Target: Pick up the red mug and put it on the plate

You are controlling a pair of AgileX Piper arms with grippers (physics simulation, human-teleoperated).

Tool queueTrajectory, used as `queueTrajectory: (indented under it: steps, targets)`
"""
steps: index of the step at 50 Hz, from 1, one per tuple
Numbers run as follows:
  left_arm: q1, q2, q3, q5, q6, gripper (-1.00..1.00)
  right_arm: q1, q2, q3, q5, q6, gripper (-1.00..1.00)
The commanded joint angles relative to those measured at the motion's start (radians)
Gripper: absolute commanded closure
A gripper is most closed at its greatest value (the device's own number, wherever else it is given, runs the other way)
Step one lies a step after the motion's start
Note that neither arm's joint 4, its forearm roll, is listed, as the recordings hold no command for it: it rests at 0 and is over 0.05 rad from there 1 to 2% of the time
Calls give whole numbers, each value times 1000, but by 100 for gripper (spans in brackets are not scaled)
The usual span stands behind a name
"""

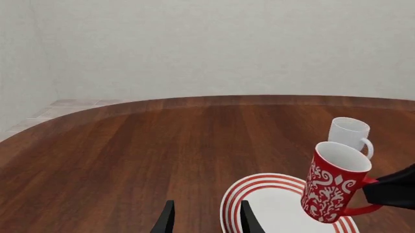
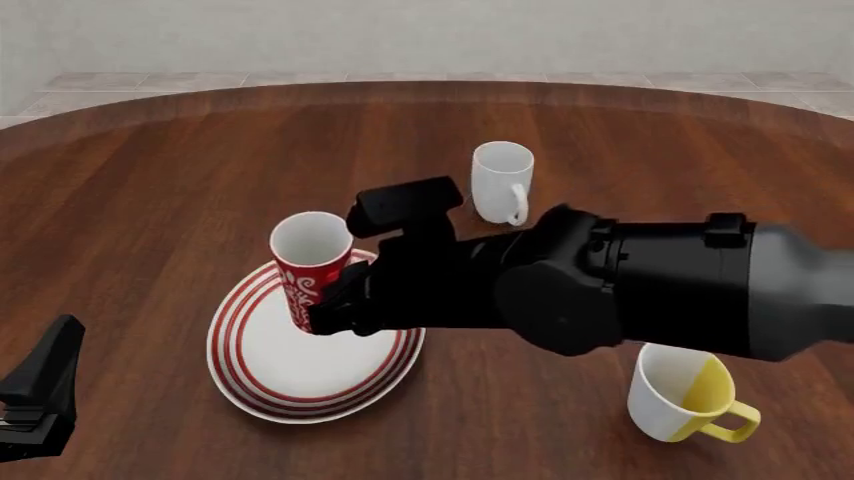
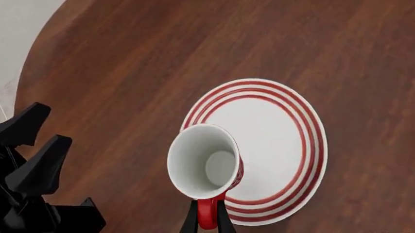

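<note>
The red mug with white patterning hangs tilted over the far part of the plate, a white plate with red rings. My right gripper is shut on the mug's red handle. In the left wrist view the red mug sits above the plate, and I cannot tell whether its base touches. The right wrist view looks down into the mug's white inside, with the plate beneath. My left gripper is open and holds nothing, low at the near left, close to the plate's edge.
A plain white mug stands upright beyond the plate, also seen behind the red mug. A white-and-yellow mug stands at the near right. The right arm stretches across the middle of the wooden table.
</note>
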Motion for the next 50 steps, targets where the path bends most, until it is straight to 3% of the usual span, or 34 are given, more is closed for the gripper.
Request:
queueTrajectory:
  steps: [1, 50]
  targets:
    - [0, 0, 0, 0, 0, -100, -8, 18, -2, -15, 14, 100]
    - [0, 0, 0, 0, 0, -100, -48, 93, -35, -22, 16, 100]
